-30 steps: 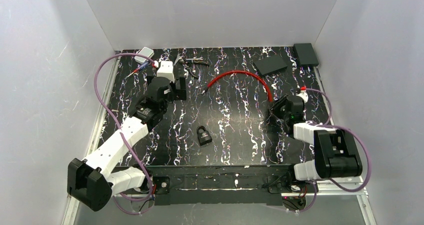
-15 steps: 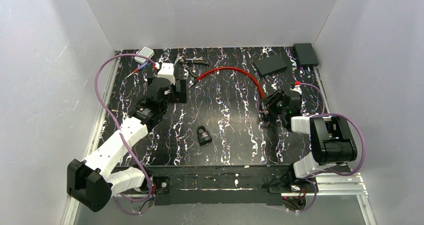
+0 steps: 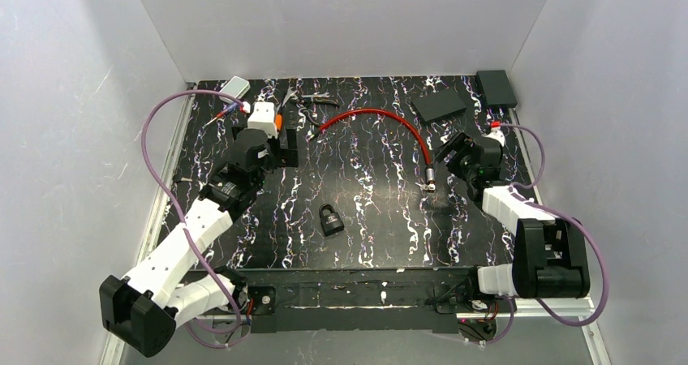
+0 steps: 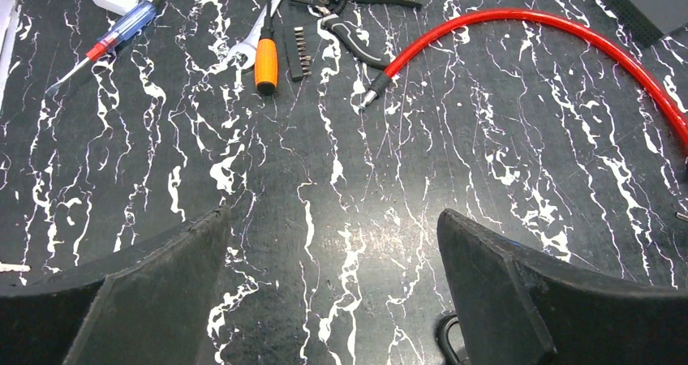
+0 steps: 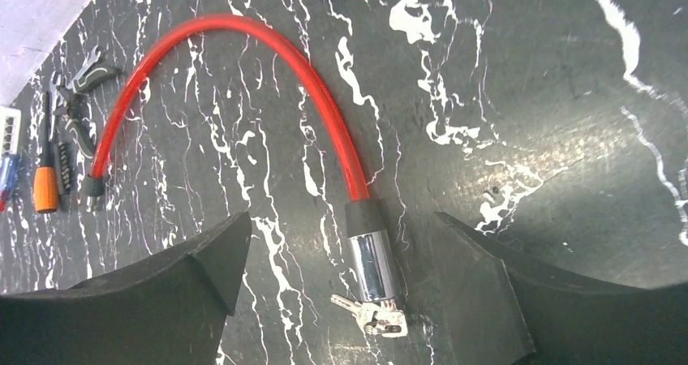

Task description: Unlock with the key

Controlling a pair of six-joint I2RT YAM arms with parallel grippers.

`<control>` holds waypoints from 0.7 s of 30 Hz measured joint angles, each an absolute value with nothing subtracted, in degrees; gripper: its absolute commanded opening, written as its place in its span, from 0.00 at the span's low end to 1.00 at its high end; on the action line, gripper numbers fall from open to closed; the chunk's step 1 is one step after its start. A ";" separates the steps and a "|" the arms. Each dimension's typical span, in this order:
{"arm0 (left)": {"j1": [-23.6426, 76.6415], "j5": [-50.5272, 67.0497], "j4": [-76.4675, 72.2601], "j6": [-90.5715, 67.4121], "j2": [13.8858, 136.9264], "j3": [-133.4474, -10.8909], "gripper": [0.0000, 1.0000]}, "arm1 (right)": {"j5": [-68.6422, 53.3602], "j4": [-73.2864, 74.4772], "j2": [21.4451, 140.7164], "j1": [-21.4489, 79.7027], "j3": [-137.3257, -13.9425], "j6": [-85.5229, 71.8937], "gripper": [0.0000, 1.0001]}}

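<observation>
So on the left, the left gripper is spread as wide as it goes with nothing in it. It hangs over bare black marbled table, just nearer than the tool pile: a blue-handled screwdriver, an orange-handled driver and pliers. The small black padlock sits near the middle, well apart from both arms. I can't tell if its shackle is shut. Moving right, the red cable lock arcs across the far half of the table. Its pin end lies loose by the pliers, and its chrome barrel is right of centre. The keys lie flat on the table, touching the barrel's near end. They look plugged into it, but I can't swear to that. The right gripper hovers over that barrel with its jaws wide apart, gripping nothing. My read is that the unlocking is done, with the lock already let go. The next move calls for the right arm to draw back and leave the lock and keys lying. At far right there are two plain black boxes. There's no brand, label or writing I can read anywhere.
</observation>
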State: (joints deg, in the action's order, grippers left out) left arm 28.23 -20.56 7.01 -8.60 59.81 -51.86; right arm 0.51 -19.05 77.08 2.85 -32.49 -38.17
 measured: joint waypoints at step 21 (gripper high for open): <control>28.23 -27.59 7.07 -8.27 48.93 -48.16 0.98 | -1.06 4.32 59.24 7.18 -37.93 -31.33 0.98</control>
